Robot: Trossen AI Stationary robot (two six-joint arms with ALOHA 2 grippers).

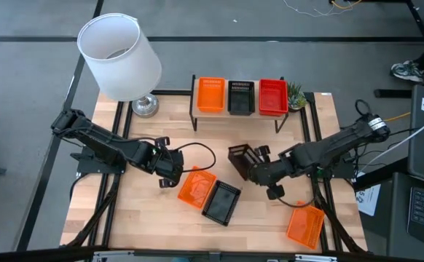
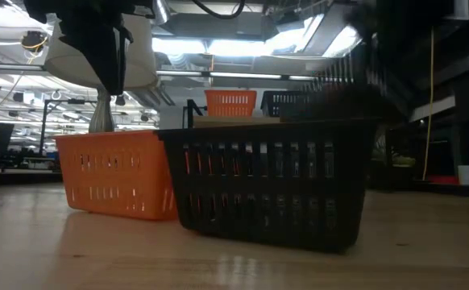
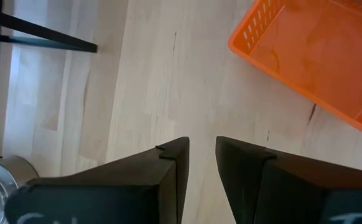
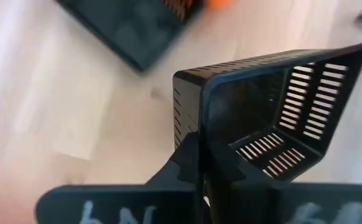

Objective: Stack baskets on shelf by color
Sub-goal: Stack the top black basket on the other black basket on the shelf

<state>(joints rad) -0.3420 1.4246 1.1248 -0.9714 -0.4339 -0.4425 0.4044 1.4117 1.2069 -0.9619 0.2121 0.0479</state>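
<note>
The shelf [image 1: 197, 116] stands at the table's far side with an orange basket [image 1: 210, 94], a black basket [image 1: 241, 97] and a red basket [image 1: 272, 96] in a row on it. On the table lie an orange basket [image 1: 196, 186], a black basket [image 1: 221, 201] beside it, and another orange basket [image 1: 305, 224] at the near right. My right gripper [image 1: 254, 166] is shut on a second black basket [image 1: 240, 160] at mid-table. My left gripper [image 3: 201, 146] hovers open just left of the middle orange basket [image 3: 318, 56], with nothing between its fingers. My right gripper pinches one wall of the black basket at its rim [image 4: 192, 127], near a corner, with one finger outside the wall and one inside. The fingers slant down from the table's right. The basket is lifted clear of the table and tipped, with its open side turned toward the wrist.
A white lamp [image 1: 119, 54] on a silver base [image 1: 145, 105] stands at the far left, close to the shelf. A small plant [image 1: 296, 94] sits at the shelf's right end. Bare wood lies between the shelf and the loose baskets.
</note>
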